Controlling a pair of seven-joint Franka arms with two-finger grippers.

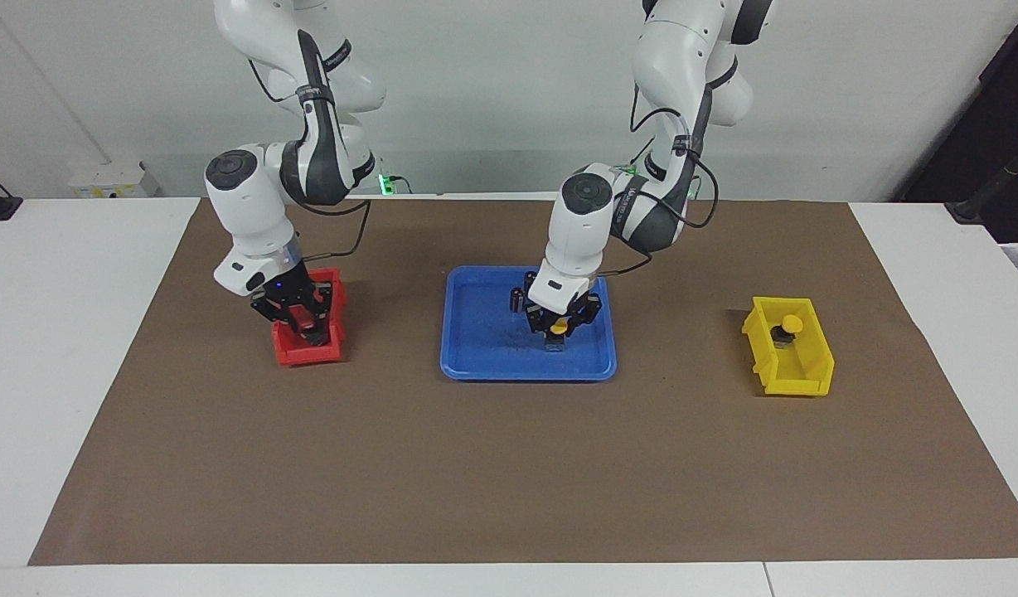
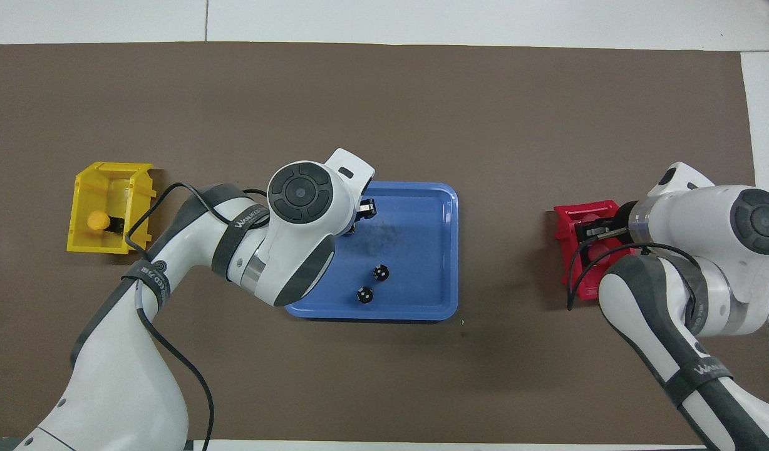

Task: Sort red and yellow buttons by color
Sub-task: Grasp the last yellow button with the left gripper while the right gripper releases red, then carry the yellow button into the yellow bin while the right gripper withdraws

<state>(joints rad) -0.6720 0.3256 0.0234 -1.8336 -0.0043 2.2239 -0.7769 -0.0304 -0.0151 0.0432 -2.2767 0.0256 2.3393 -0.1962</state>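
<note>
While hidden overhead, yellow button [image 1: 558, 326] in left gripper [image 1: 558, 330].

Facing camera high across table [image 1: 509, 497]; overhead looks down, both sharing it

tray [image 1: 476, 356] between two bins [image 1: 292, 352] [image 1: 807, 377], buttons in both bins

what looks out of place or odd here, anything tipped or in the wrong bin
Nothing stands out. The yellow button in the yellow bin matches it, the blue tray sits flat, and the two black cylinders in it stand upright. The red bin is mostly hidden by the right gripper.
</note>
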